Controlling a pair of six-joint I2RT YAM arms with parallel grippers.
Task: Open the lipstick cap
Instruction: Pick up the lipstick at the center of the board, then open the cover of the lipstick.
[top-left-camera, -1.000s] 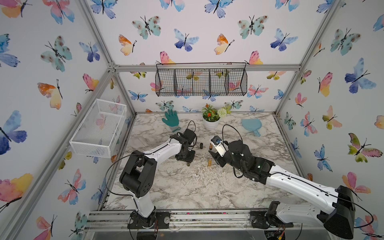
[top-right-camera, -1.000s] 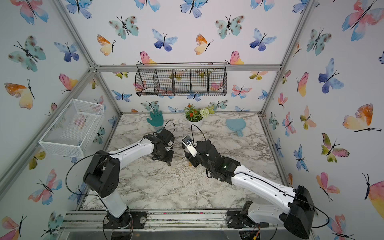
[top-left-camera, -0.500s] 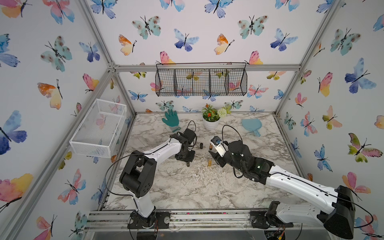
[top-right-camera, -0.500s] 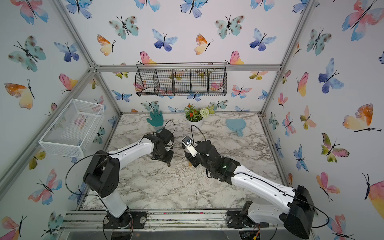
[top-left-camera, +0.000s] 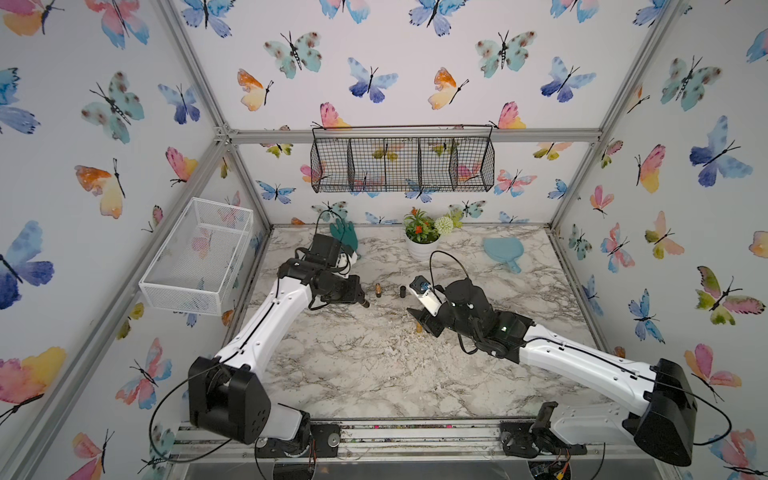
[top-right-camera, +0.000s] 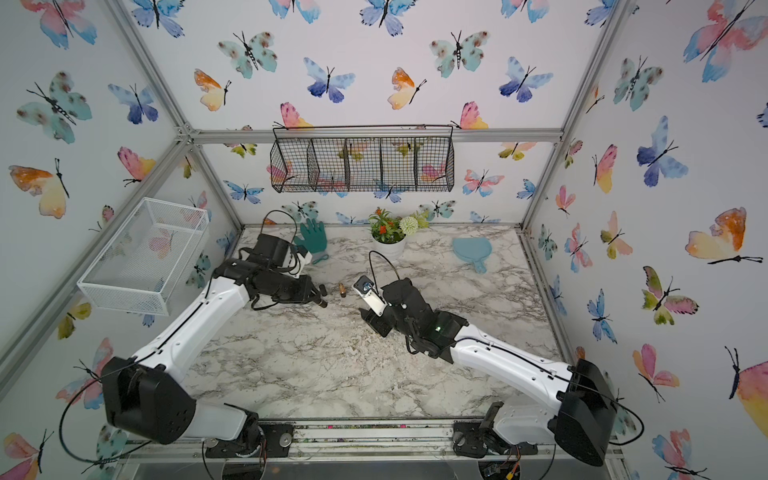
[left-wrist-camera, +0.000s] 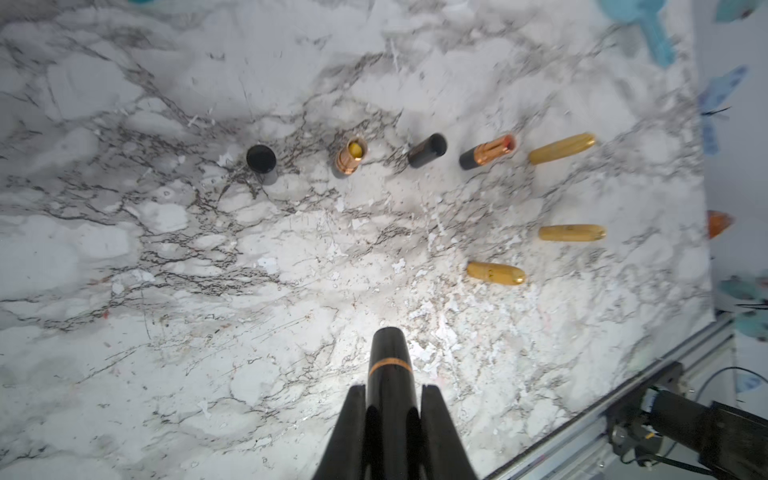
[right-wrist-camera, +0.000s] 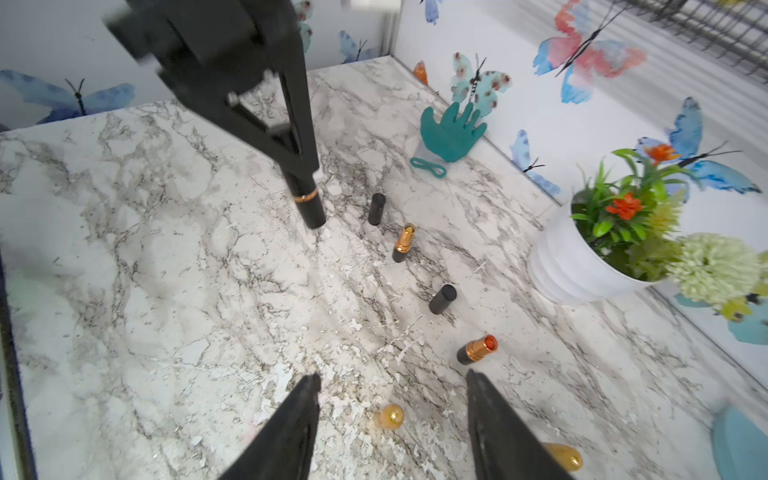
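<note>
My left gripper (left-wrist-camera: 392, 388) is shut on a black lipstick (left-wrist-camera: 388, 365) with a copper band, its cap on. The tube sticks out past the fingertips, tilted down over the marble table (left-wrist-camera: 208, 291). Both top views show this gripper (top-left-camera: 359, 300) (top-right-camera: 321, 300) at the left middle of the table. In the right wrist view the lipstick (right-wrist-camera: 308, 205) hangs from the left gripper (right-wrist-camera: 301, 176). My right gripper (right-wrist-camera: 392, 376) is open, low over the table, and a small gold cap (right-wrist-camera: 390, 415) stands between its fingers without touching them. A top view shows the right gripper (top-left-camera: 424, 320) at the table's middle.
A row beyond the left gripper holds a black cap (left-wrist-camera: 261, 160), an open lipstick (left-wrist-camera: 351, 160), another black cap (left-wrist-camera: 427, 150), an open red lipstick (left-wrist-camera: 488, 151) and several gold pieces (left-wrist-camera: 496, 273). A plant pot (top-left-camera: 420, 249), green glove (top-left-camera: 345, 235) and blue paddle (top-left-camera: 503, 251) stand at the back.
The left gripper has closed on the black lipstick and raised it off the table, moving a little to the left. The right arm has moved a little to the left.
</note>
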